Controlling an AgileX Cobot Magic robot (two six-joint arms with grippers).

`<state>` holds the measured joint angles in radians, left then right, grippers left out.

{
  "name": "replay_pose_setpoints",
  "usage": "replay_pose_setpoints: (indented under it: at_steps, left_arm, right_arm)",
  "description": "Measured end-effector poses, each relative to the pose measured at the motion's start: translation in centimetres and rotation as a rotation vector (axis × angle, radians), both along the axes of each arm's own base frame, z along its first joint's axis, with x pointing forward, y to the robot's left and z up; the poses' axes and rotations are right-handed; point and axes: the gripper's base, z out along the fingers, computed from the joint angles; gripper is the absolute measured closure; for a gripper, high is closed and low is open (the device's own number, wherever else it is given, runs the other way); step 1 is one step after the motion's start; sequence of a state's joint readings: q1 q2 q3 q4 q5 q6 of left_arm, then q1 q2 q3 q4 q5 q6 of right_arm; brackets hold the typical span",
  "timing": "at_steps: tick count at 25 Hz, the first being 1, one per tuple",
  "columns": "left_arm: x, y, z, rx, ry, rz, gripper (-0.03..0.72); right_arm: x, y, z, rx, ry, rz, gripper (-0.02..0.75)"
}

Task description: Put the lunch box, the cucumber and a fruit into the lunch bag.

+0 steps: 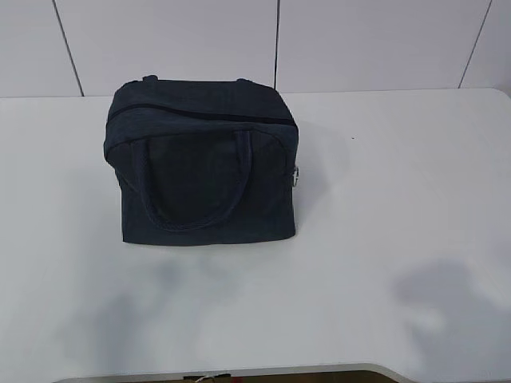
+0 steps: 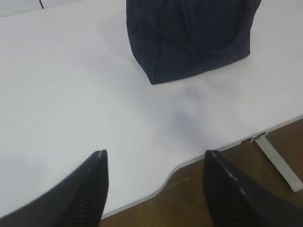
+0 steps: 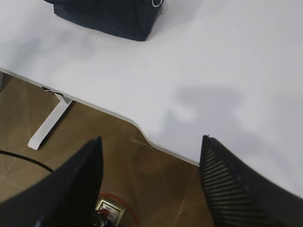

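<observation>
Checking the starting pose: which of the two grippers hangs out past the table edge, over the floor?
The right gripper: brown floor shows between its open fingers, beyond the table edge. The left gripper, also open, hovers at the edge itself.

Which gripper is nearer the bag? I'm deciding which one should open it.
Left, by a little. The left gripper hangs open over the table's front edge, facing the bag. The right gripper, also open, sits farther off, past the bag's ring-pull end.

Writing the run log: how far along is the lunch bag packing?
Looks done: the lunch bag stands zipped on the table, with no lunch box, cucumber or fruit in view; contents can't be seen. In hand: nothing; left gripper and right gripper are open, empty, near the table edge. Left: nothing visible.
</observation>
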<state>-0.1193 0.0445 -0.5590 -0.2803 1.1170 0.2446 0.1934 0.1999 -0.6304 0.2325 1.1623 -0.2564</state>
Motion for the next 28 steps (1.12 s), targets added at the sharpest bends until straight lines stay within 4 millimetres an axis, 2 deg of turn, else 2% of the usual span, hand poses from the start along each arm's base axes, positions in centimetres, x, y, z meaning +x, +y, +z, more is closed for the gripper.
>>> replay_pose_setpoints:
  at_steps: [4,14,28]
  left_arm:
    - [-0.1,0.0,-0.8,-0.027,-0.009,0.007,0.236]
    - [-0.1,-0.1,-0.8,-0.038,-0.008,0.010,0.257]
    - [0.1,-0.1,-1.4,-0.034,0.020,0.009,0.284]
  right_arm:
    - [-0.9,-0.2,-0.8,0.007,-0.054,-0.006,0.227]
    - [-2.1,-0.8,-2.9,-0.010,-0.133,-0.030,0.227]
    - [-1.9,-1.5,-3.5,-0.046,-0.115,-0.100,0.227]
